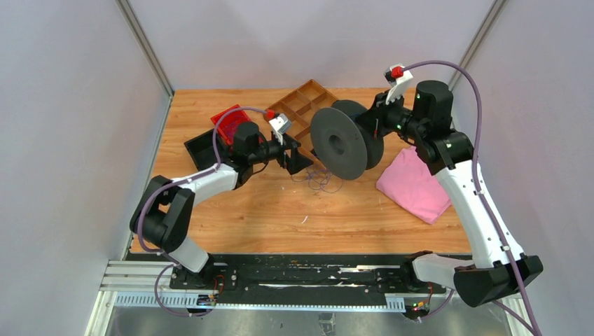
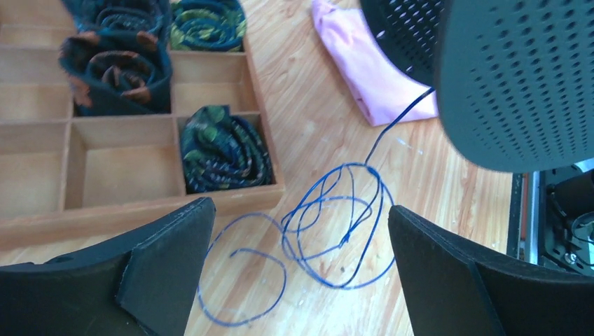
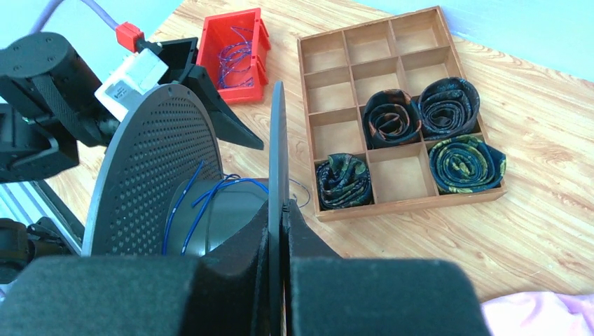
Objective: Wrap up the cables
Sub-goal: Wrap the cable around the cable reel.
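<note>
Cable [image 2: 367, 169], thin and blue, lies in loose loops on the wooden table [image 2: 315, 105] at the lower centre of the left wrist view. It sits beneath and between the fingers of the left gripper [image 2: 300, 213], whose jaws stand wide apart above the loops. 1 strand climbs toward the upper right to the dark perforated spool [image 2: 518, 77], where a few turns sit on the hub. The right gripper [image 3: 281, 217] is clamped on the rim of 1 spool flange, discs standing on edge. More cable lies in the red bin [image 3: 208, 56] at the upper left of the right wrist view.
</note>
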### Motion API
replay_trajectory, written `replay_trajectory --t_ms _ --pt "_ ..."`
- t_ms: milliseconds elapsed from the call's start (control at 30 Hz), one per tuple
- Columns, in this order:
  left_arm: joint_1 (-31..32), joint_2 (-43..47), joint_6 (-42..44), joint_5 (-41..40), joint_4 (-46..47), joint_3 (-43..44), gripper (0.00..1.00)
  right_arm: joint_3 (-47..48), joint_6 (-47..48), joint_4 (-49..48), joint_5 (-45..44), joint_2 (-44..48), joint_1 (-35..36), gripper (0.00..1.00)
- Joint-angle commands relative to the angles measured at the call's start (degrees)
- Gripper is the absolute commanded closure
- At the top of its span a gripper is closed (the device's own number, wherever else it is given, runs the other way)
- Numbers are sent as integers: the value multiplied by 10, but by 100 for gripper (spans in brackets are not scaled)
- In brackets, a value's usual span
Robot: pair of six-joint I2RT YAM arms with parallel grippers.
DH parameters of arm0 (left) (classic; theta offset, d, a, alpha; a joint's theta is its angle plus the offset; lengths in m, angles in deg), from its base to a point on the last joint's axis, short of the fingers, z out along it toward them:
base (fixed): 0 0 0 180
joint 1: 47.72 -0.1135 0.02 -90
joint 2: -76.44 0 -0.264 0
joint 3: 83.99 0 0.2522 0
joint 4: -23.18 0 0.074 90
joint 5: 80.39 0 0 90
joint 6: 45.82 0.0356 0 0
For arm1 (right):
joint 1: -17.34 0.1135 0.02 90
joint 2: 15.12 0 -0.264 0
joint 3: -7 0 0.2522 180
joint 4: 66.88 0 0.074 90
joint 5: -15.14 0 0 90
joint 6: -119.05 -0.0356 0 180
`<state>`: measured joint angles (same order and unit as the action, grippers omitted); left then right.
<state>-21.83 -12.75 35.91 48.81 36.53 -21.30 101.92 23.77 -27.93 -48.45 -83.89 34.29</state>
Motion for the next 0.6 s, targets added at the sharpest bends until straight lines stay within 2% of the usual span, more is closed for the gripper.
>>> replay_trajectory --t_ms 0,233,567 --pt "30 -27 -32 -8 144 -2 1 34 -37 -9 11 -1 -16 99" --pt "46 -87 -109 -12 324 -20 6 40 -46 -9 17 -2 -19 99" --pt "82 -130 -130 -22 343 -14 26 50 -48 -9 14 -5 -21 99"
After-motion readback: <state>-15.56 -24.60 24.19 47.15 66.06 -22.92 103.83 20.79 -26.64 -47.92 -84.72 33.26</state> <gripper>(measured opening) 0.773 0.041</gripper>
